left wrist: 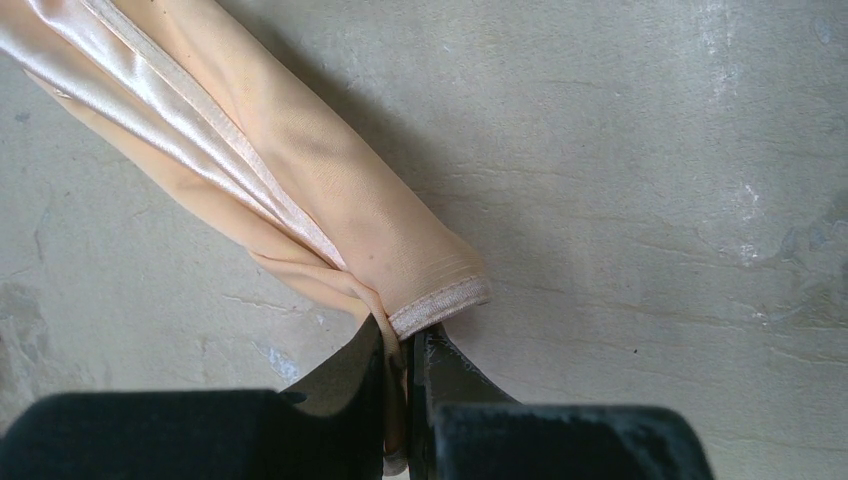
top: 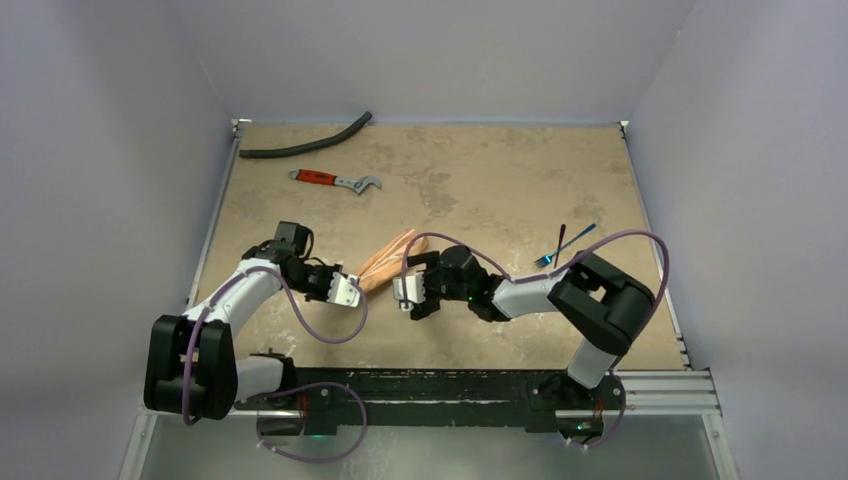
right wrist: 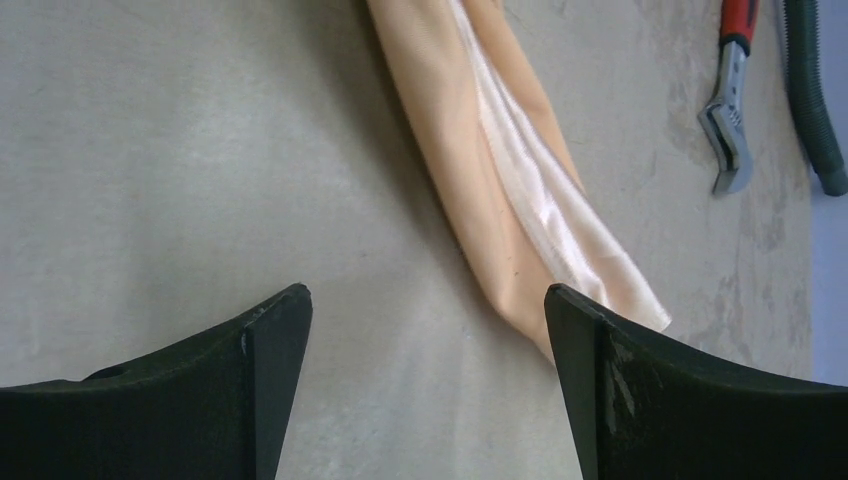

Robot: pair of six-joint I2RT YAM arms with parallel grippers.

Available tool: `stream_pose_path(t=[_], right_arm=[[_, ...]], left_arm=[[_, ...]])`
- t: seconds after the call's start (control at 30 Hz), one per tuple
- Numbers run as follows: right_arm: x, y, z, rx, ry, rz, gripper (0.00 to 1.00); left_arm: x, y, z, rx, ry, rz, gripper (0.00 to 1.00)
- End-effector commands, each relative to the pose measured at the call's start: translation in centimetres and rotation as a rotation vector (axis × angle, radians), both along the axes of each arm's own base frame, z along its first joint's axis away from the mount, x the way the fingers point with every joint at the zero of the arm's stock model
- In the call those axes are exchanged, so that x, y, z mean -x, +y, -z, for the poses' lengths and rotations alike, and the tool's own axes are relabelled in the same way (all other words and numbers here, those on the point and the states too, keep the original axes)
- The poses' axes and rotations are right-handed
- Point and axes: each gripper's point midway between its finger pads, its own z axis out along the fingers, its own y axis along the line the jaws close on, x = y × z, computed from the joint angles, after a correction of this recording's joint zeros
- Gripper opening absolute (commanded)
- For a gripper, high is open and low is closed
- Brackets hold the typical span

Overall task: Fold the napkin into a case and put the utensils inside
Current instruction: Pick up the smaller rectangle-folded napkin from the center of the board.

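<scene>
Narrow bunched napkin point(top: 392, 258), long axis 8-to-2 o'clock; my left gripper point(left wrist: 405, 345) pinches its 8 o'clock end; my right gripper point(right wrist: 428, 310) spread apart.

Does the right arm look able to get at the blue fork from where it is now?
Probably yes. The blue fork lies uncovered beside the purple spoon, and the right hand is open and empty. The fork sits close to that arm's elbow, so the arm would need to fold back.
</scene>
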Motion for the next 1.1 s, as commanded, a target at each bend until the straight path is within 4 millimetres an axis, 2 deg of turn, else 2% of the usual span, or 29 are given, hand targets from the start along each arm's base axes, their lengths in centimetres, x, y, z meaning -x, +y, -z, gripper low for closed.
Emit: stream_pose_path(t=[0.0,0.13,0.27,0.43,0.53,0.6,0.67,0.73,0.77,0.9,1.0,1.07], right_arm=[[-2.2,2.3,-1.6,-0.032,-0.083,-0.003,0.88],[-3.2,3.5,0.2,-0.002,-0.053,-0.004,0.84],[-3.8,4.2,2.0,0.044,-0.009,0.005,0.74],[-5.9,4.1,2.0,0.049,-0.112,0.056,0.72],[-6.7,4.5,2.1,0.042,-0.15,0.066,0.67],[-6.6,5.2,2.6,0.052,-0.142,0.031,0.56],[-6.5,6.1,3.2,0.078,-0.099,-0.001,0.34],[-6.7,7.5,2.7,0.087,-0.043,-0.017,0.1],[-6.2,7.9,2.6,0.092,0.003,-0.035,0.01],[-3.2,7.7,0.7,0.066,0.17,-0.083,0.0],[-0.5,6.8,-1.6,0.069,0.324,-0.115,0.0],[1.7,5.5,-2.7,0.096,0.47,-0.144,0.0]], left_arm=[[-0.4,-1.2,-2.0,0.072,-0.022,0.014,0.0],[-0.5,-1.2,-2.4,0.072,-0.029,0.021,0.0],[-0.8,-1.2,-2.7,0.073,-0.034,0.017,0.0],[-0.9,-1.4,-3.2,0.086,-0.034,0.011,0.0],[-1.2,-1.7,-4.2,0.106,-0.035,0.003,0.0],[-1.6,-1.9,-5.1,0.121,-0.04,-0.014,0.0],[-2.2,-2.0,-5.8,0.131,-0.045,-0.042,0.0],[-2.9,-2.2,-6.8,0.154,-0.041,-0.086,0.0],[-3.5,-2.3,-7.4,0.17,-0.038,-0.12,0.0],[-4.7,-3.0,-10.2,0.253,0.022,-0.238,0.0],[-4.0,-3.9,-12.1,0.324,0.127,-0.284,0.0],[-3.2,-4.5,-13.5,0.372,0.209,-0.32,0.0]])
